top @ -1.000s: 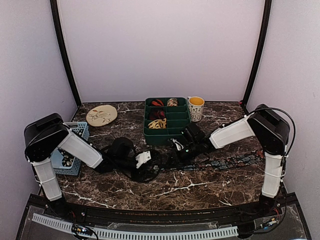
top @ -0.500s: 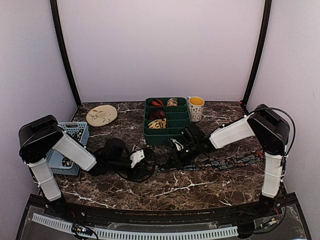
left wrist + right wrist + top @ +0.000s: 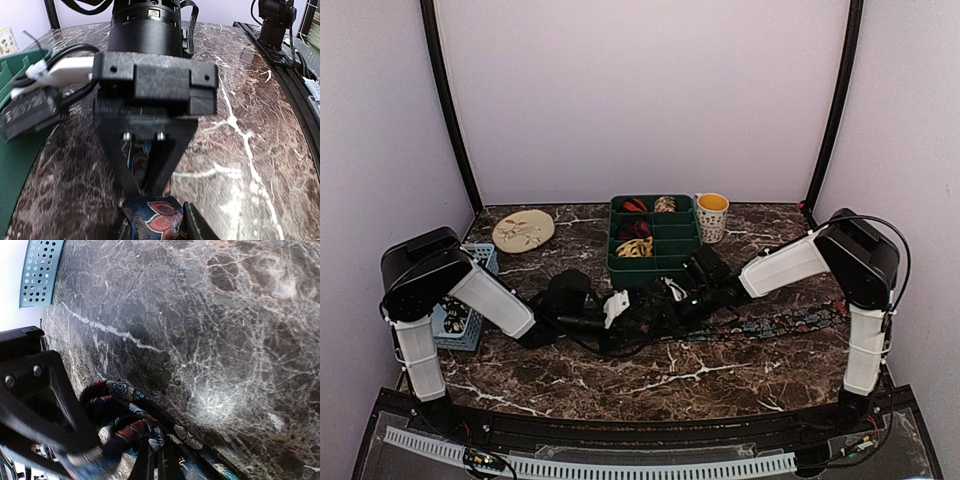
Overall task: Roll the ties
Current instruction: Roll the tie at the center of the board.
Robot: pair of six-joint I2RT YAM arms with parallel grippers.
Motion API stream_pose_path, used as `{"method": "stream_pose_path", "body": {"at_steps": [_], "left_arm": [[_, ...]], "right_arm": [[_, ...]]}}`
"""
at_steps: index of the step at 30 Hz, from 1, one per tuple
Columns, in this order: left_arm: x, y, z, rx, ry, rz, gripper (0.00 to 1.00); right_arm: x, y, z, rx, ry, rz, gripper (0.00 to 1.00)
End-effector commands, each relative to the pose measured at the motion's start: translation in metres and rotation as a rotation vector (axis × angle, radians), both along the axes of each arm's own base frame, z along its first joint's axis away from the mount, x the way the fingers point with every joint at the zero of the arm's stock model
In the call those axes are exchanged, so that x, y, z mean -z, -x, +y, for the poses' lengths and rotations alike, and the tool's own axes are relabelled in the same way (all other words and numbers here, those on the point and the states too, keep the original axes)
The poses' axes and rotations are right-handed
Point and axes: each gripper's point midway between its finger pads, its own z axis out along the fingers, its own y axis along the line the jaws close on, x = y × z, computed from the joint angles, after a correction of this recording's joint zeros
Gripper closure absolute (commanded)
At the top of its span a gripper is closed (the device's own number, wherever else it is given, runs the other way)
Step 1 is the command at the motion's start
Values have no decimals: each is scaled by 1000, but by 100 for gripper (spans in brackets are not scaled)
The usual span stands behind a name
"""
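**Item:** long, narrow, dark navy fabric necktie [image 3: 782, 323] with a red-and-cream floral print.

**Location:** flat on the dark brown, white-veined marble desk [image 3: 720, 385]. It runs from the desk's middle toward its right edge. The inner end, at mid-desk, is bunched into a loose first fold; the rest lies unrolled.

**Stage (judged):** the very start of the roll.

**Risks (judged):**
- The smooth cloth may slip out of a narrow pinch during a hand-over, and the first turn would spring open.
- The two end effectors meet tip to tip in a tight space and could knock each other.
- The long free length may drag or twist on the desk and give a skewed, slack coil.

**Right end effector** [image 3: 146, 189]: fingers closed together, pinching the fold from above.

**Left end effector** [image 3: 630, 312]: partly open, one finger on either side of the necktie's end. Whether its pads press the cloth cannot be told.

**Nearby:** dark green plastic compartment tray [image 3: 640, 278] at the middle of the far edge, holding small rolled coils [image 3: 635, 247], red-black and yellow-cream.
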Motion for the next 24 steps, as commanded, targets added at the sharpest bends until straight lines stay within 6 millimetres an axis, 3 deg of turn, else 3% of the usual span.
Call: {"method": "stream_pose_path", "body": {"at_steps": [1, 7, 16, 24], "left_arm": [[2, -5, -19, 19, -18, 2, 68], [27, -11, -15, 1, -124, -4, 69], [69, 3, 15, -21, -255, 47, 73], [78, 3, 15, -14, -283, 77, 74]], "right_arm": [[34, 9, -17, 21, 110, 30, 100], [28, 8, -15, 19, 93, 19, 100], [1, 0, -17, 41, 29, -32, 93], [-15, -1, -15, 49, -35, -33, 84]]}}
